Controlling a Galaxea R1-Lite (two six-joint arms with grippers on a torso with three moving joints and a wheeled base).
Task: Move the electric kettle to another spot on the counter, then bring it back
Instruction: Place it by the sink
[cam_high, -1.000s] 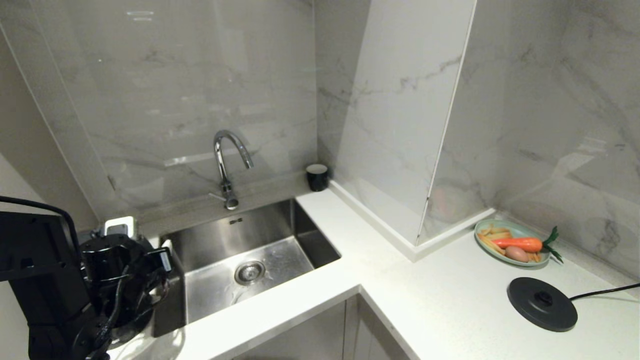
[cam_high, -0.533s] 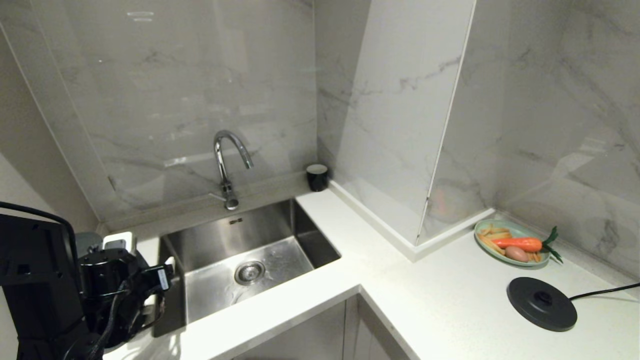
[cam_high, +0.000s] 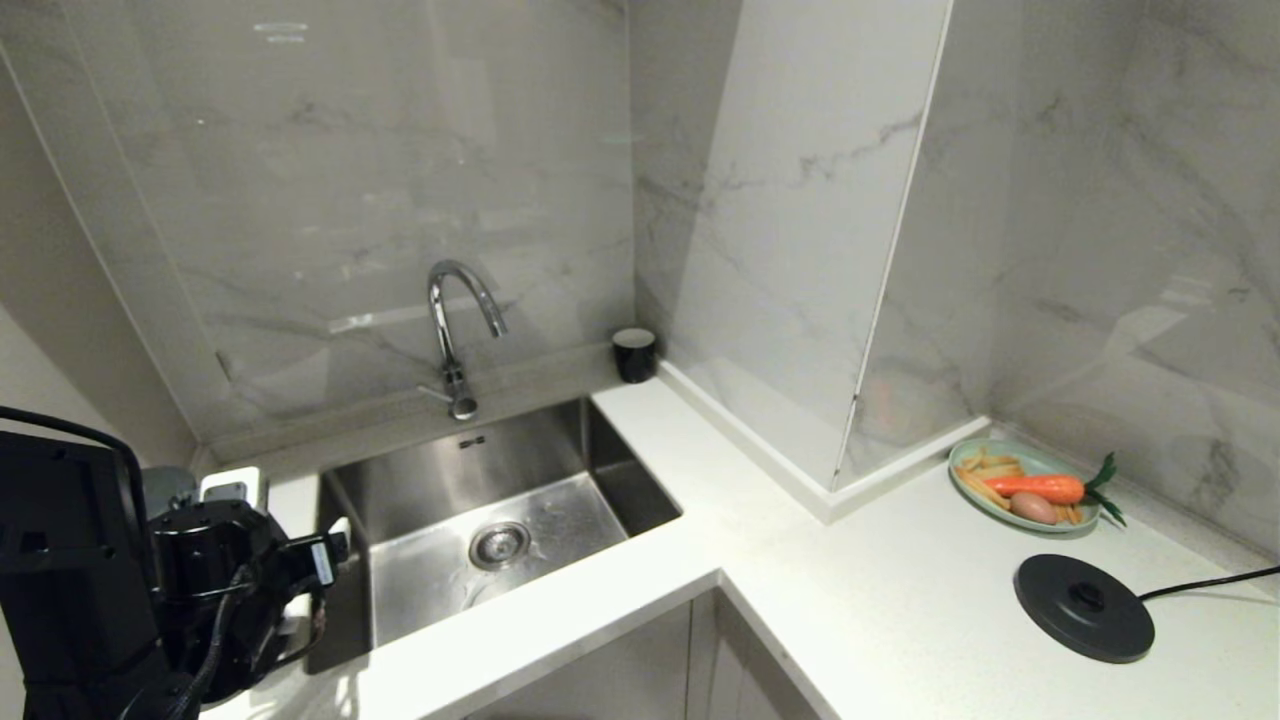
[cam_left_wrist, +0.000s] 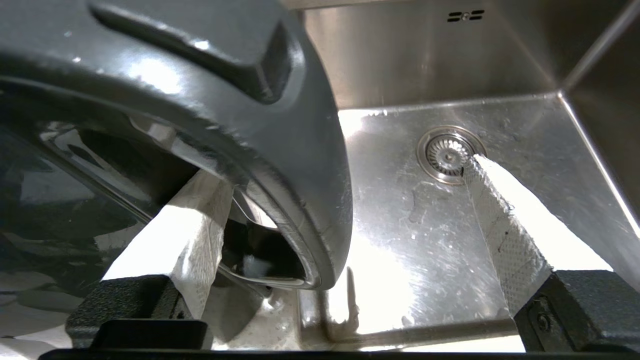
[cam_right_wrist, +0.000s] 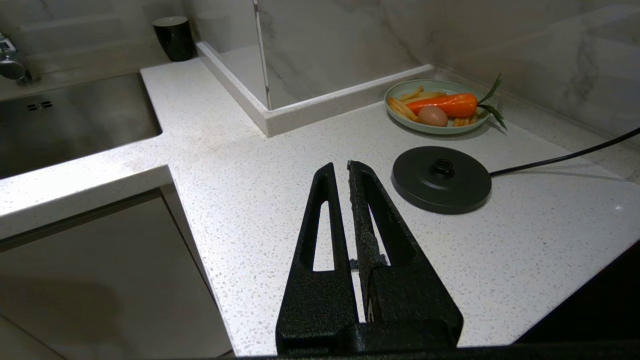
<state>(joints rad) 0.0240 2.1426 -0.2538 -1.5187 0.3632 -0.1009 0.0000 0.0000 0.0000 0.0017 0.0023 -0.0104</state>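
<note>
In the head view we see a white, finely speckled stone tabletop (cam_high: 900, 610) wrapping around a brushed-steel sink (cam_high: 500, 510) with a curved chrome tap (cam_high: 455, 320) behind it. At the lower left of the frame the black left arm fills the corner; the electric kettle is hidden behind it there. At the lower right lies a flat round black base disc (cam_high: 1085, 608) with a cord, and just above it a pale green plate (cam_high: 1025, 485) of a carrot and fries. A small glossy black cup (cam_high: 634, 354) stands at the wall, mid-frame.

In the left wrist view we find the electric kettle (cam_left_wrist: 210, 100) filling the upper left, glossy and curved. The left gripper (cam_left_wrist: 345, 170) stands wide apart, one white textured finger (cam_left_wrist: 185, 235) inside the handle loop, the other over the sink drain (cam_left_wrist: 447, 155), clear of the kettle.

In the right wrist view the right gripper (cam_right_wrist: 341, 172) hovers above the tabletop with its black fingers together, the base disc just beside them.
</note>
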